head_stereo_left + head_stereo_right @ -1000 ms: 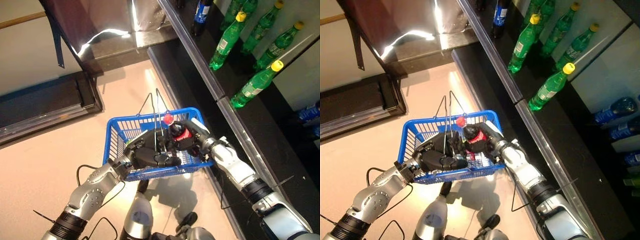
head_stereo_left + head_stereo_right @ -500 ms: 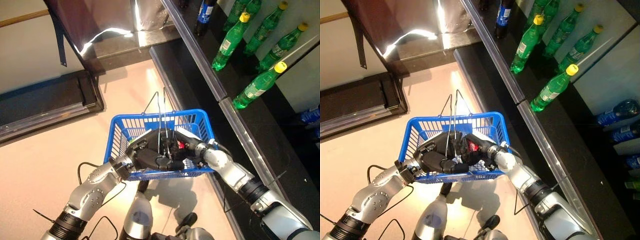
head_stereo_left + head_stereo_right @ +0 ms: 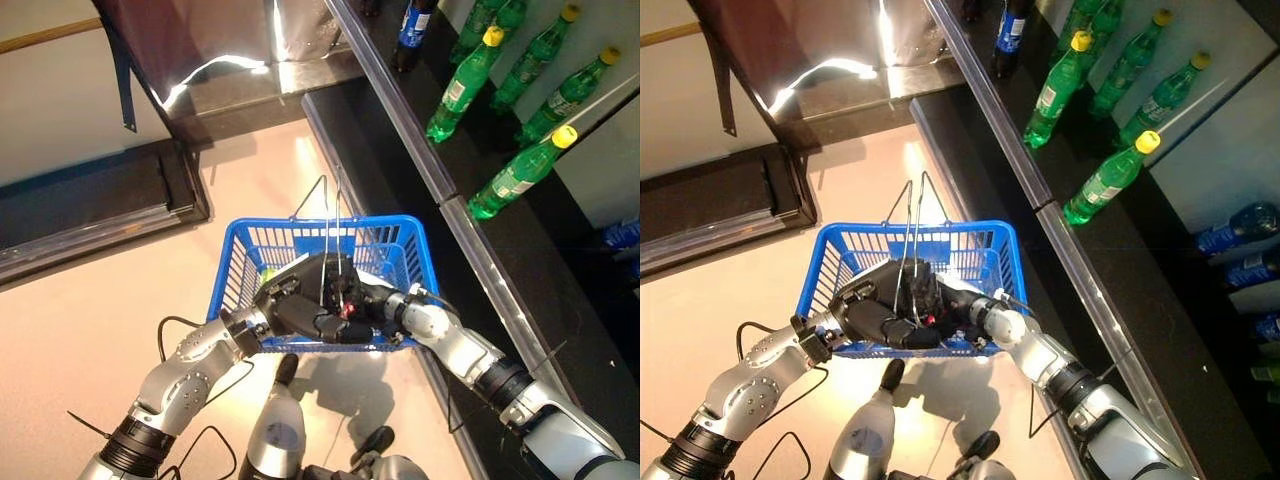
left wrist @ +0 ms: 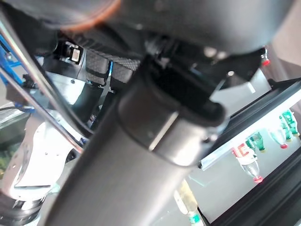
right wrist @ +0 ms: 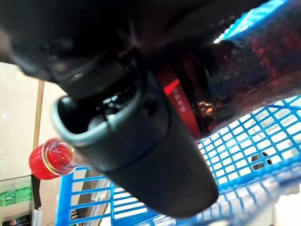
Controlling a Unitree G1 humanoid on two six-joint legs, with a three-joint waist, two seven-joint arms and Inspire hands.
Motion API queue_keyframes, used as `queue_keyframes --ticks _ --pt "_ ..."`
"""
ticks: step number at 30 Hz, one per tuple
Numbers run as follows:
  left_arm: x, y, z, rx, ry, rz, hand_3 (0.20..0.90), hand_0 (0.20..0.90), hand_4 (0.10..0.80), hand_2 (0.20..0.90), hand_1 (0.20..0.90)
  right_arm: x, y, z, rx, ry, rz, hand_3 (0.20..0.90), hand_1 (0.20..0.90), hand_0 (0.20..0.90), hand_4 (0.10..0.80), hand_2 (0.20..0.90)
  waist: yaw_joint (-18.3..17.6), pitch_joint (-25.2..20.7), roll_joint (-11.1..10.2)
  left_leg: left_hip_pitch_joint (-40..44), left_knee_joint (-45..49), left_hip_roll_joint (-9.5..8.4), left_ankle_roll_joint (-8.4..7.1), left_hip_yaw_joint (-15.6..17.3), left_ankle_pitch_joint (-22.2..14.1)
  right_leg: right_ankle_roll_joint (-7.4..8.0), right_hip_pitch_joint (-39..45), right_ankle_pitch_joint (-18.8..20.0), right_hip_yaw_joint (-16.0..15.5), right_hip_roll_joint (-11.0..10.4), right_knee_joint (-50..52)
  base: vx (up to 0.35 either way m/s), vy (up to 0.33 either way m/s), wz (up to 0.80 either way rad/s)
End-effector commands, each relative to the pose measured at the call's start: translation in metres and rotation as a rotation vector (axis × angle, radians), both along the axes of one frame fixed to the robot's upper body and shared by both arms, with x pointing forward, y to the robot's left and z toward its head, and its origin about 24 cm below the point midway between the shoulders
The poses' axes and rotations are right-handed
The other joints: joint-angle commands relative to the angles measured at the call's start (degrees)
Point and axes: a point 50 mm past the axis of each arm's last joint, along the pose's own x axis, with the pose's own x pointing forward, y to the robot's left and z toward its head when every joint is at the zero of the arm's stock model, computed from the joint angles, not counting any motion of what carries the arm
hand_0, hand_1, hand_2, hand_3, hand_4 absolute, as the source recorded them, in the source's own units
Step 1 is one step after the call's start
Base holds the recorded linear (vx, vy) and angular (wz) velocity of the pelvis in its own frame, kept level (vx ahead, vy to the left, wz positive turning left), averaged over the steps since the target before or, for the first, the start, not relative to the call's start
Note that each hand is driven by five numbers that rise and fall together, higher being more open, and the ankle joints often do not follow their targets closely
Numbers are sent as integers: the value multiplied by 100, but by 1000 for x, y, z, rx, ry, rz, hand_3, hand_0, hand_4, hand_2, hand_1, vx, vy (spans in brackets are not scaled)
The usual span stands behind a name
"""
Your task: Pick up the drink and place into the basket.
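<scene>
**Bottle goes down into the basket**

Beside the drinks shelf, the robot's right hand (image 5: pixel 141 141) is sunk inside the blue basket (image 3: pixel 400 232), its fingers wrapped round a dark cola bottle (image 5: pixel 221 89) with a red cap (image 5: pixel 44 160). Seen from above, only a speck of red shows between the two hands, low among the wire handles (image 3: pixel 330 215). The left hand (image 3: pixel 300 310) is curled round those handles and carries the basket clear of the floor. Green bottles (image 3: pixel 515 178) stand on the shelf to the right.

A second ago the bottle stood high over the rim with its cap plain to see; now it is down within the walls, and the right arm has reached deeper. The risk from here, as I judge it: letting go while the bottle is tilted could send it rolling against the mesh and swinging the hanging basket, or the withdrawing fingers could snag a handle wire.
</scene>
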Motion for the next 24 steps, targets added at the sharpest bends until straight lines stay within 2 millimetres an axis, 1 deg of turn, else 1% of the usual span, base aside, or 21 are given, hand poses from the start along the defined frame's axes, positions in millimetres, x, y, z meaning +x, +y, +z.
queue_keyframes --ticks 1,15,16,18,19,20,21,23,24 --pt "-55 -62 114 -490 -605 -541 200 300 100 300 300 -12 48 -9 40 13 153 200 300 300 100 300 24 -2408 -72 -3 -119 17 20 98 -168 257 -4 187 33 -267 -16 0 0 0" --pt "-60 -71 117 -498 -598 -617 200 300 100 300 300 -10 59 -21 6 64 131 200 300 300 100 300 117 -2452 -77 -42 -119 -12 29 -4 -140 235 18 162 -13 -242 -16 1 0 1" --pt "-60 -72 117 -498 -599 -622 200 300 100 300 300 -10 59 -22 4 67 128 216 314 314 116 314 123 -2451 -76 -48 -119 -11 29 -8 -135 235 19 162 -18 -240 -16 3 3 8" --pt "-61 -72 117 -499 -598 -631 200 300 100 300 300 -9 59 -24 -1 73 121 280 368 368 180 368 133 -2456 -75 -46 -119 -11 29 -18 -132 230 22 161 -20 -236 -16 2 2 3" --pt "-61 -72 116 -499 -598 -632 200 300 100 300 300 -9 59 -24 -1 74 120 288 375 375 188 375 132 -2456 -75 -44 -119 -10 28 -17 -132 230 22 161 -21 -235 -16 0 0 0" --pt "-61 -73 117 -500 -598 -634 200 300 100 300 300 -9 59 -25 -2 75 118 315 399 399 215 399 132 -2457 -74 -42 -119 -11 28 -16 -132 229 23 160 -21 -234 -16 0 0 0" --pt "-61 -73 117 -501 -597 -638 200 300 100 300 300 -8 59 -25 -2 79 112 387 460 460 287 460 137 -2462 -75 -44 -119 -13 29 -18 -133 225 22 162 -21 -234 -16 0 0 0" --pt "-61 -74 117 -503 -596 -640 200 300 100 300 300 -7 59 -26 -7 81 109 678 709 709 578 709 136 -2461 -72 -42 -119 -15 33 -18 -135 224 25 160 -23 -236 -16 0 0 0" --pt "-61 -74 118 -504 -596 -642 200 300 100 300 300 -7 58 -26 -7 84 105 779 796 796 679 796 138 -2466 -71 -45 -119 -18 36 -22 -133 221 21 163 -23 -234 -16 0 0 0"
